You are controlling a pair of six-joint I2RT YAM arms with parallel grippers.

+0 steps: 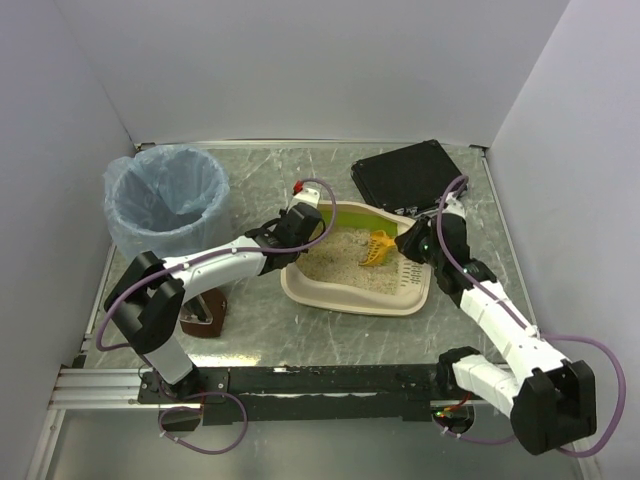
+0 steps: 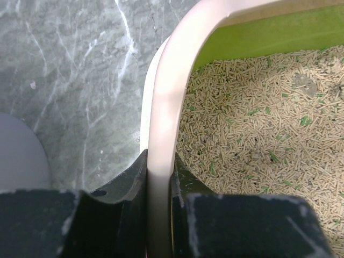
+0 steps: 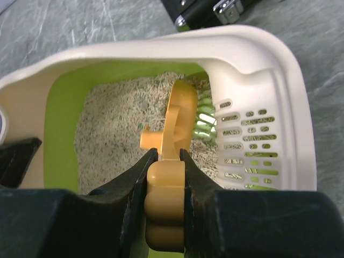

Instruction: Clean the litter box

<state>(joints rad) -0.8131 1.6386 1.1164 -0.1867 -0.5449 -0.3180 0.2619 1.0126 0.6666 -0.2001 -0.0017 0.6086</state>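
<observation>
The beige litter box (image 1: 345, 300) with a lime-green inner wall and a slotted grille end sits mid-table, filled with sandy pellets. My left gripper (image 1: 300, 232) is shut on its left rim (image 2: 164, 107), one finger outside and one inside. My right gripper (image 1: 408, 244) is shut on the handle of a yellow litter scoop (image 1: 378, 248), whose head rests on the pellets near the grille (image 3: 252, 145). The scoop handle (image 3: 166, 193) sits between the fingers in the right wrist view. The box rim shows there too (image 3: 161, 45).
A round bin with a blue bag (image 1: 168, 197) stands at the back left. A black case (image 1: 407, 173) lies behind the box at the back right. A small dark brown object (image 1: 205, 315) lies by the left arm's base.
</observation>
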